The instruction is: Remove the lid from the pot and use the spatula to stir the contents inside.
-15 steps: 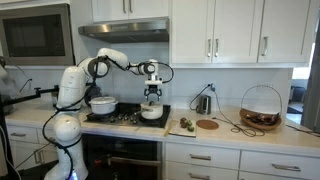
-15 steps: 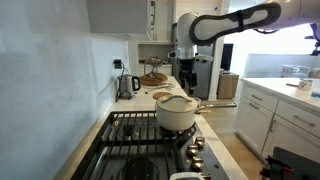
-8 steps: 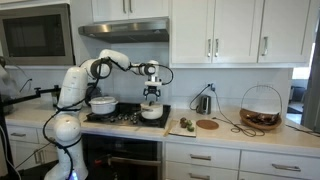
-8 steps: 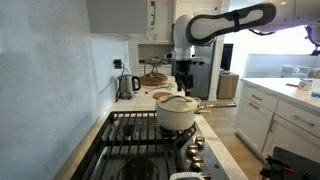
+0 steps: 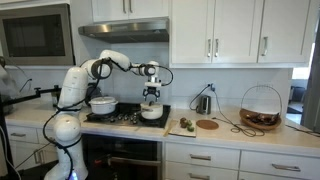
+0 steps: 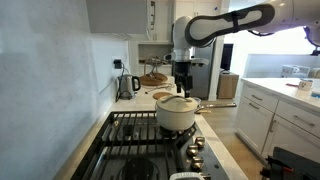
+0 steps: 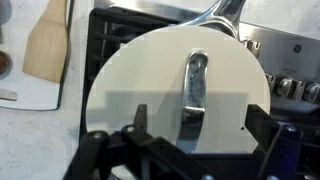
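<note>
Your tool (image 5: 152, 97) hangs over the bench-side end of the stove (image 5: 125, 118), jaws spread wide with nothing between them. In the wrist view its dark fingers (image 7: 140, 120) stand on either side of the metal strap handle (image 7: 196, 85) on the lid (image 7: 130, 90), and you cannot tell from there whether they touch it. In an exterior view a thin gap shows between the fingertips and the pot (image 5: 152, 113), which sits on the grate with its lid on. In the wrist view, the lid's rim on the bench side comes close to the stove's edge, with only a narrow band of grate before the pale bench (image 7: 25, 120). The wooden spatula (image 7: 48, 40) lies just past that edge, apart from the pot. On the opposite side you have dark grate and then the row of knobs (image 7: 290, 88). The pot's long metal handle (image 7: 225, 12) runs off the top of that view. Toward the robot's base, the larger white pot (image 5: 102, 104) stands well apart, with bare grate between the two. Overhead, the range hood (image 5: 123, 30) caps the space, and your arm (image 5: 115, 62) reaches in beneath it. Seen along the stove, only a sliver of the larger pot (image 6: 177, 115) shows in the foreground and the pot under the tool (image 6: 182, 78) is in plain view. To the open side of the arm, the air there is free.
</note>
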Robot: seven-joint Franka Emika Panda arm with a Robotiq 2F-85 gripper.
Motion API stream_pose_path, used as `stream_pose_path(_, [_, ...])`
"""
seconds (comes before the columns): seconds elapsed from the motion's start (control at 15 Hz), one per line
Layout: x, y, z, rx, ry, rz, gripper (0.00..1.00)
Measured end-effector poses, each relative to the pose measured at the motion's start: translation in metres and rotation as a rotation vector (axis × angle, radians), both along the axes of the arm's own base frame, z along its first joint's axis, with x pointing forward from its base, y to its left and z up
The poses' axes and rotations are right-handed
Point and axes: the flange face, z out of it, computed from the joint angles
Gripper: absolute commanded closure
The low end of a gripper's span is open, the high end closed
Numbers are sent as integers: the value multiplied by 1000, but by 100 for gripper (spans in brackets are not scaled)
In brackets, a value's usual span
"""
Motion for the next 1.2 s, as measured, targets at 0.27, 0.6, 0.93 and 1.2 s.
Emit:
stream_pose_path(0.27, [0, 6, -8, 1, 13, 10, 0])
stream_pose_path(0.6, [1, 12, -15, 1, 20, 19, 0])
stream_pose_path(0.93, [2, 15, -15, 5, 8, 22, 34])
stream_pose_path(1.2, [4, 15, -14, 8, -7, 21, 66])
